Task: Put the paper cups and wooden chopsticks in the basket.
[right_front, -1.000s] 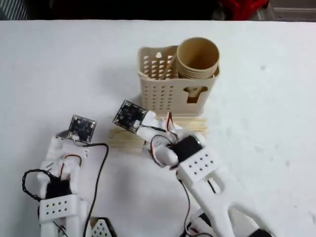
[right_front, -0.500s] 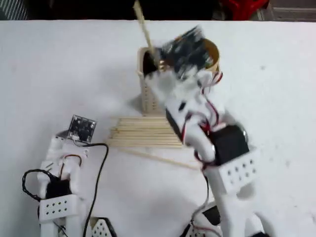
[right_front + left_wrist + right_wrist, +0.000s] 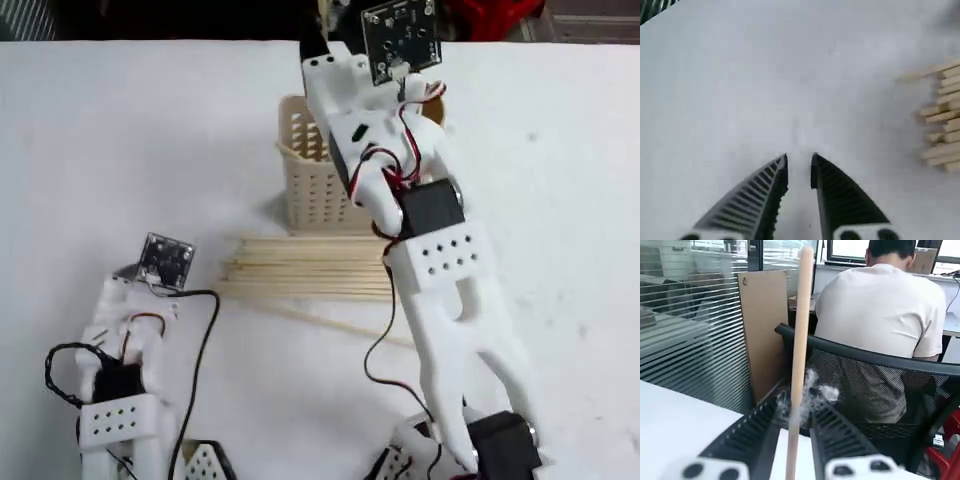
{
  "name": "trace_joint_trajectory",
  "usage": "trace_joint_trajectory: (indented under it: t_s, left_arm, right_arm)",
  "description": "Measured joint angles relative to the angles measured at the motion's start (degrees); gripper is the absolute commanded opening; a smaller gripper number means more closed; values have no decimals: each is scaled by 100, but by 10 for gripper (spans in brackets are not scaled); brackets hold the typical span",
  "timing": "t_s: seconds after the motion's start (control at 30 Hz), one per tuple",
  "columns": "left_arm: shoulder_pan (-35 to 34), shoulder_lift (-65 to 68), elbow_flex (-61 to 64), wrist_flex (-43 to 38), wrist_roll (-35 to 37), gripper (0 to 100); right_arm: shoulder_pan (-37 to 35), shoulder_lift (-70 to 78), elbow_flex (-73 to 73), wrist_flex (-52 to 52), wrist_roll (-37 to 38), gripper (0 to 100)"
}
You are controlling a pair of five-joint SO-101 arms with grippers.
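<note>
The right arm [image 3: 420, 230] stands tall over the cream plastic perforated basket [image 3: 305, 190] at the back of the white bench [image 3: 100, 130]. The right arm's jaws are closed tight on one pale wooden chopstick [image 3: 801, 340], held upright between them. A sliver of tan paper cup rim [image 3: 436, 93] peeks out from behind that arm, at the basket's right side. In front of the basket, a flat pile of wooden chopsticks [image 3: 300, 268] lies on the bench. One stray stick [image 3: 330, 322] lies slanted just nearer than the pile. The left arm [image 3: 120, 400] sits low at the near left. The left arm's jaws are a narrow gap apart with nothing in them, pointed at bare bench beside the pile's ends [image 3: 942, 120].
</note>
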Motion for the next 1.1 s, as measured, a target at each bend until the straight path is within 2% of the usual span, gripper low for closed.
trace_joint_trajectory:
  t_s: [0.2, 0.4, 0.67, 0.9, 1.0, 1.1]
  left_arm:
    - [0, 0, 0, 0, 0, 96]
    - [0, 0, 0, 0, 0, 97]
    - [0, 0, 0, 0, 0, 97]
    - [0, 0, 0, 0, 0, 97]
    - [0, 0, 0, 0, 0, 97]
    - [0, 0, 0, 0, 0, 96]
  right_arm:
    - [114, 264, 26, -18, 0, 28]
    - [105, 255, 431, -18, 0, 153]
    - [88, -677, 1609, -18, 0, 40]
    - [-79, -2505, 3938, 26, 0, 31]
    - [-141, -3587, 4501, 712, 132, 32]
    - [-615, -4325, 4519, 1908, 738, 32]
